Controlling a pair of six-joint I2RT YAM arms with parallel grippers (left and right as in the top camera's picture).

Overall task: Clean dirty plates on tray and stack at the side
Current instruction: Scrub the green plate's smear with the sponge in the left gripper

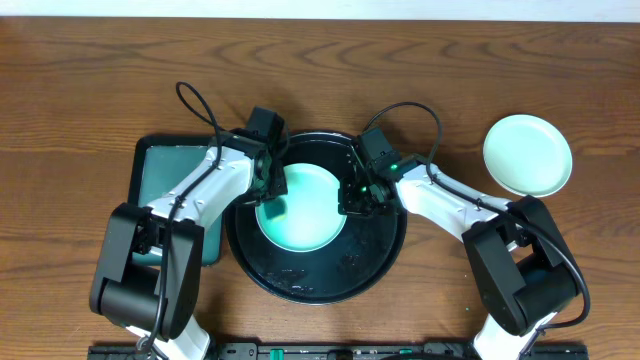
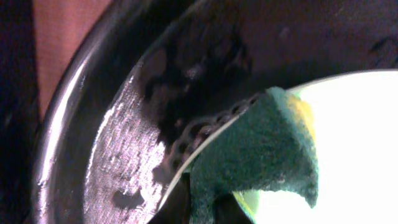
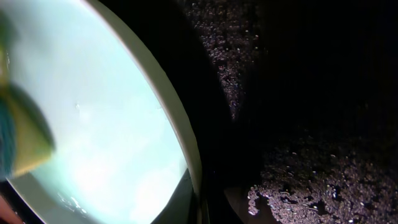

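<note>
Looking across the wooden desk (image 1: 100,80), the big round black tray (image 1: 385,255) is sitting dead centre, glossy and beaded with water. A smaller dark-green rectangular tray (image 1: 150,175) is lying just beside the black tray's left edge.

One mint-green plate (image 1: 310,215) is lying flat inside the black tray, toward its upper left. A second pale plate (image 1: 528,153) is resting on the desk well off the black tray's right side, looking clean.

The green-and-yellow sponge (image 1: 272,210) is pressing on the left part of the plate in the tray. The left hand (image 1: 268,188) is gripping that sponge, closed tight on it at the black tray's left inner edge.

The right hand (image 1: 355,195) is at the plate's right rim, over the middle of the black tray. It is closed, and I am judging it to be pinching the rim, since the rim runs straight toward its fingers, and the fingertips are showing on either side of it.

As for handling, the plate is looking stiff, light and shallow, and probably slick from the water. The raised rim is the only real place to take hold, and a thin pinch there is risking a slip or a tilt when lifted. The sponge is soft and squashing easily.
</note>
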